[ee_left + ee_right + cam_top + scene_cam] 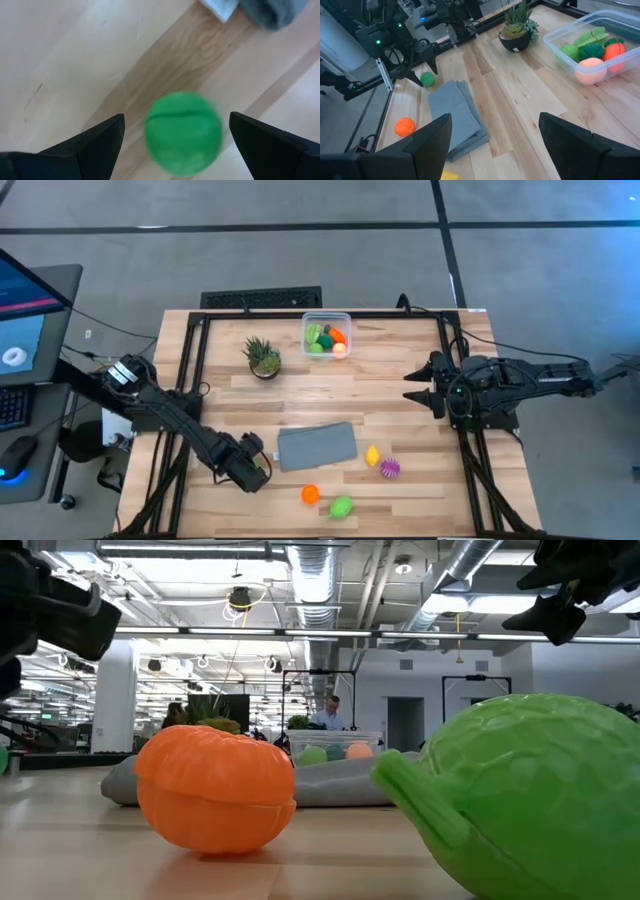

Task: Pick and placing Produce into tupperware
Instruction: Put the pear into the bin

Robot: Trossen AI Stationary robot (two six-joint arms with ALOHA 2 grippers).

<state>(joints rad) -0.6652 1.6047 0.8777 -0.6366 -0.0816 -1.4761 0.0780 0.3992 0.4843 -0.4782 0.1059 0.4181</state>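
Clear plastic, the tupperware (326, 335) stands at the table's (400, 370) far edge beside the potted plant (263, 357), holding several green pieces, an orange one and a pale pink ball (590, 69). Near the front edge, loose produce lies around the grey cloth (316, 446): an orange fruit (310, 494), a green one (341, 506), a yellow one (373, 456) and a spiky purple one (390, 468). Left gripper (254, 463) hangs with jaws wide around a small green ball (183, 132), neither finger touching it, while the right gripper (421, 387) waits wide open and empty at the right side.
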